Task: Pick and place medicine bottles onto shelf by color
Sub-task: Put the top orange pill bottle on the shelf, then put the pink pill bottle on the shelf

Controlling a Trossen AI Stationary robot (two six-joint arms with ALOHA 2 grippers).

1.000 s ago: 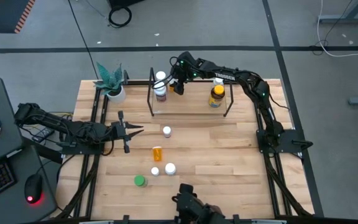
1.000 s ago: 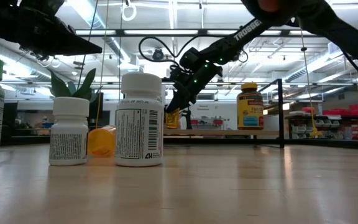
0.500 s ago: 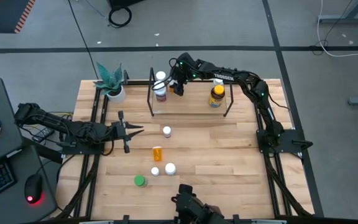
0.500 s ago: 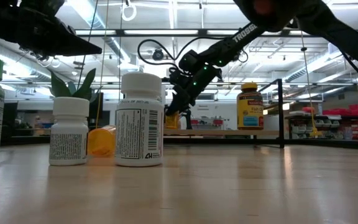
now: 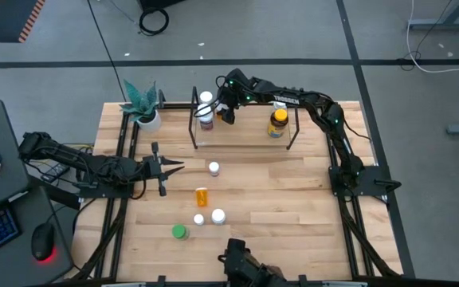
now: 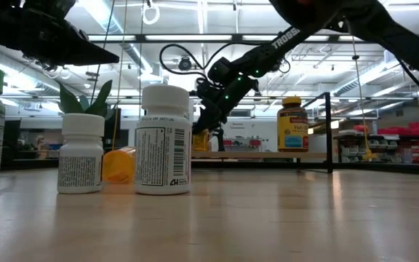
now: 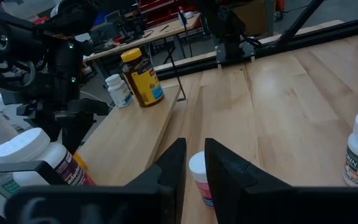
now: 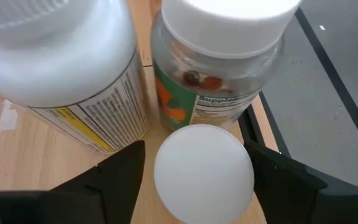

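Observation:
My right gripper (image 5: 228, 110) reaches over the black rod shelf (image 5: 245, 134) at the table's far side and is open around a small white-capped bottle (image 8: 204, 171). Close beside it stand a large white bottle (image 8: 73, 74) and a clear white-capped bottle (image 8: 219, 68), on the shelf's left end (image 5: 205, 112). An amber yellow-lidded bottle (image 5: 277, 122) stands at the shelf's right end. On the table stand a white bottle (image 5: 213, 167), two more white ones (image 5: 217, 215) and a green-capped one (image 5: 179, 232); an orange one (image 5: 202, 195) lies on its side. My left gripper (image 5: 178, 166) waits at the left, narrowly open. My right gripper has the small bottle between its two fingers (image 8: 120, 177), coming from above and slanting down. Only the white cap (image 8: 204, 171) shows between them; the cap hides the rest of the bottle. In the low view the bottle (image 6: 201, 140) is upright at shelf level.
A white pot with a green plant (image 5: 143, 108) stands at the far left corner. Black rails (image 5: 122, 147) run along the table's sides. The shelf's upright end frames (image 5: 194, 115) flank the bottles. Bare wood lies on the table's right half (image 5: 293, 199).

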